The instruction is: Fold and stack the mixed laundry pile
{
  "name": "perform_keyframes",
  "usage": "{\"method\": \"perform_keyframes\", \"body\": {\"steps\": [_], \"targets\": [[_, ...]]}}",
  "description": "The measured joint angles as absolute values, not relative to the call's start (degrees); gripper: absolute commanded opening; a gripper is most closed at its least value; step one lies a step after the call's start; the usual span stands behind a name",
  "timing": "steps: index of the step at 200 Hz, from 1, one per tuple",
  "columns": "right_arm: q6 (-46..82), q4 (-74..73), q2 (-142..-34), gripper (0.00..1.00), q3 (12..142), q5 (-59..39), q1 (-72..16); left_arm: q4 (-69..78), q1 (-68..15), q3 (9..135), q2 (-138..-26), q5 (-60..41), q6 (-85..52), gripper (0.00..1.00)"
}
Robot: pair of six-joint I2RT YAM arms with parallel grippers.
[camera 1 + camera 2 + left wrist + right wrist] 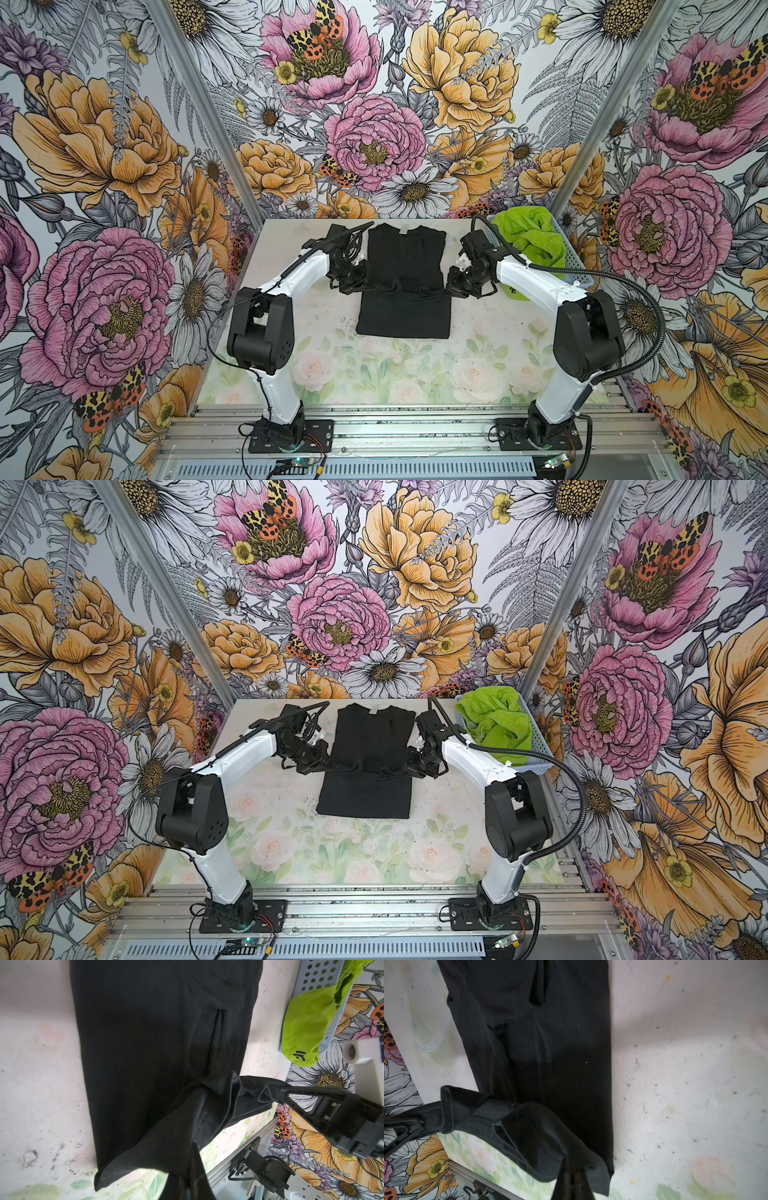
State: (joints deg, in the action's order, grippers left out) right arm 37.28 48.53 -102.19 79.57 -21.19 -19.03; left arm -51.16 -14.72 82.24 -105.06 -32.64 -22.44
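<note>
Item one, your left gripper (371,287): fingers (188,1183) pinched together on a lifted edge of the plain black fabric T-shirt (405,266). Item two, your right gripper (446,287): fingers (574,1183) likewise clamped on the same edge at its opposite side. The shirt lies mid-table toward the back of the pale floral-printed table (374,370), folded into a broad rectangle, small white neck label (402,227) at the far end, held edge raised and stretched between the grippers. Item three, the lime-green fabric shorts (528,239): crumpled, draped over the light-blue perforated plastic basket (579,272) at the table's far right corner.
</note>
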Motion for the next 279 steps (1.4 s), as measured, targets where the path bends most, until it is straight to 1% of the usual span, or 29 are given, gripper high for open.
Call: {"method": "perform_keyframes", "body": {"steps": [63, 144, 158, 162, 171, 176, 184, 194, 206, 221, 253, 279], "targets": [[34.5, 46.8, -112.9, 0.0, 89.4, -22.0, -17.6, -50.7, -12.4, 89.4, -115.6, -32.6, -19.8, 0.0], [33.2, 46.8, -118.3, 0.0, 93.6, -21.9, -16.0, -49.8, -11.9, 91.5, -119.0, -32.6, -19.5, 0.0], [32.9, 46.6, -119.1, 0.0, 94.1, -22.0, -16.0, -49.8, -11.8, 91.5, -119.1, -32.5, -19.5, 0.11], [32.9, 46.6, -119.4, 0.04, 94.2, -22.0, -16.0, -49.8, -11.8, 91.5, -119.1, -32.3, -19.4, 0.15], [32.8, 46.5, -120.0, 0.13, 94.5, -22.0, -16.0, -49.8, -11.7, 91.5, -119.2, -32.0, -19.3, 0.33], [32.8, 46.4, -120.3, 0.19, 94.6, -22.0, -16.0, -49.7, -11.7, 91.5, -119.2, -31.6, -18.9, 0.4], [32.1, 46.4, -120.6, 0.27, 94.6, -21.9, -15.9, -49.6, -11.6, 91.5, -119.2, -30.9, -19.2, 0.49], [31.9, 46.5, -120.6, 0.34, 94.6, -21.7, -15.8, -49.5, -11.4, 91.5, -119.1, -30.2, -19.5, 0.56], [31.4, 46.3, -120.1, 0.39, 94.6, -21.3, -15.7, -49.1, -11.1, 91.1, -118.7, -28.7, -19.9, 0.6], [31.2, 45.9, -118.3, 0.44, 93.7, -20.4, -15.7, -48.7, -10.8, 89.6, -116.8, -27.0, -20.0, 0.61], [31.6, 44.5, -110.4, 0.45, 87.2, -19.8, -17.1, -48.5, -11.3, 85.0, -108.8, -25.7, -20.2, 0.59], [33.0, 42.2, -107.2, 0.45, 82.2, -21.0, -21.0, -47.7, -14.9, 81.8, -104.9, -26.0, -20.2, 0.57]]}}
